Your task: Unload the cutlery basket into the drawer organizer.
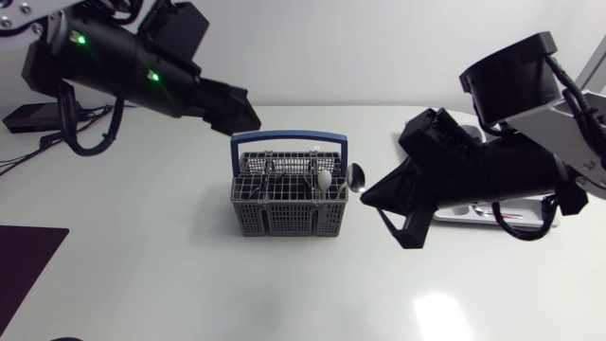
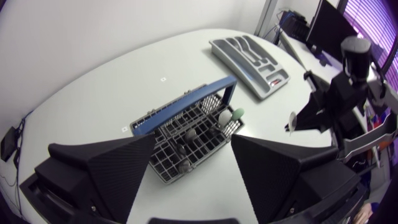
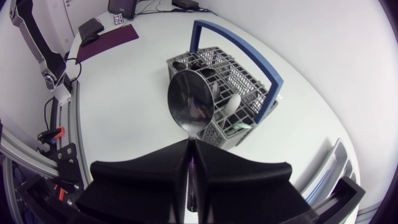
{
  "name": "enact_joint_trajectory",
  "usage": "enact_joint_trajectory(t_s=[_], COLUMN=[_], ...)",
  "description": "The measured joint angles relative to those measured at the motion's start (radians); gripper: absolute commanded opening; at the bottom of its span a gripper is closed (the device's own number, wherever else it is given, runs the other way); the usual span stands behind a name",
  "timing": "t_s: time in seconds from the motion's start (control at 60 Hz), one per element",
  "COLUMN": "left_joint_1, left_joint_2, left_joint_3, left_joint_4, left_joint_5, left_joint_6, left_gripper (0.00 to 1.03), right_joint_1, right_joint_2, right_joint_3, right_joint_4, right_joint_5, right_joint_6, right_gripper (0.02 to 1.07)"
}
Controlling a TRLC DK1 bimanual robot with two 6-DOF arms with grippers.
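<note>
The grey cutlery basket (image 1: 289,197) with a blue handle stands mid-table; several pieces, including a pale spoon (image 1: 324,180), stand inside it. My right gripper (image 1: 367,194) hovers just right of the basket, shut on the handle of a metal spoon (image 3: 190,106) whose bowl (image 1: 357,174) points up. In the right wrist view the basket (image 3: 239,87) lies ahead of the spoon. My left gripper (image 2: 193,158) is open and empty, high above the basket's left side. The grey drawer organizer (image 2: 249,56) lies far right, mostly hidden under my right arm (image 1: 492,170) in the head view.
A dark purple mat (image 1: 26,260) lies at the table's front left corner. Black cables (image 1: 38,142) trail over the left edge. White tabletop (image 1: 189,284) stretches in front of the basket.
</note>
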Motion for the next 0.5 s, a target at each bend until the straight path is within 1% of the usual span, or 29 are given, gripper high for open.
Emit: enact_joint_trajectory(t_s=[0.15,0.267,0.5], left_joint_1=[-0.1,-0.16,-0.246], left_joint_2=[0.0,0.0,0.0], left_joint_3=[-0.069,-0.11,-0.167], left_joint_4=[-0.01,-0.011,-0.013], left_joint_5=[-0.175,-0.282,-0.426], left_joint_6=[0.056,0.077,0.082], left_gripper=[0.86,0.86,0.86], right_joint_1=[-0.093,-0.162,-0.275], right_joint_2=[0.0,0.0,0.002], right_joint_3=[0.0,0.0,0.0], right_joint_4=[-0.074,-0.126,-0.206], right_joint_5=[-0.033,-0.043,-0.047], right_joint_6=[-0.103,-0.186,-0.337], right_gripper=[0.07,0.07,0.07])
